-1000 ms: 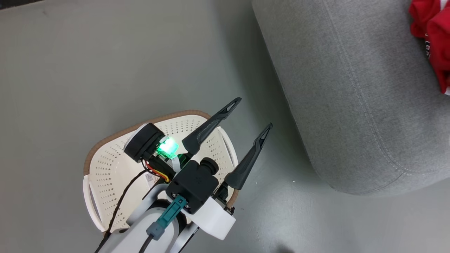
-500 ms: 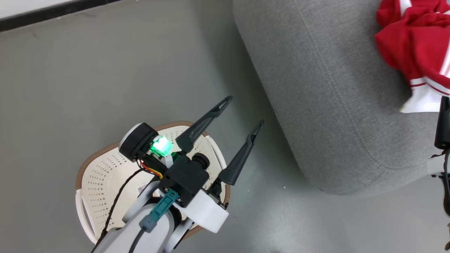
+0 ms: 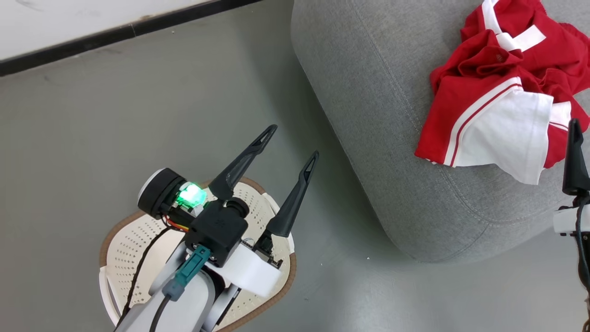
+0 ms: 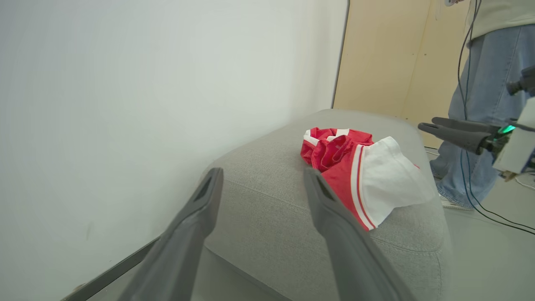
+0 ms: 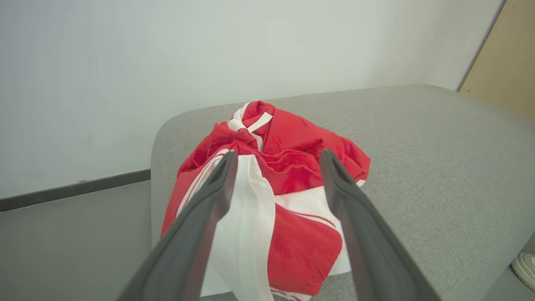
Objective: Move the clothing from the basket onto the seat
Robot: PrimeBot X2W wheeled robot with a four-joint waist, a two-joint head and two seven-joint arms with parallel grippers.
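The red clothing (image 3: 479,87) with white trim lies crumpled in a heap on top of the grey seat (image 3: 368,115). On the floor at the lower left stands the cream basket (image 3: 133,240), its perforated inside showing bare where my arm does not cover it. My left gripper (image 3: 293,141) hangs open and empty above the basket's far rim, pointing toward the seat (image 4: 267,217). My right gripper (image 5: 278,155) is open just short of the clothing (image 5: 292,179), with nothing between its fingers. One dark finger (image 3: 574,157) of it shows by the seat's near edge.
A white wall with a black baseboard (image 3: 115,34) runs behind the seat. A person in jeans (image 4: 480,104) stands beyond the seat beside a wooden panel (image 4: 388,58), with cables hanging; a shoe (image 5: 524,263) shows by the seat's corner. Grey floor (image 3: 138,115) surrounds the basket.
The head camera has swung toward the seat, bringing the whole heap of clothing and one right finger into view. Both grippers stay open; the left still hangs over the basket.
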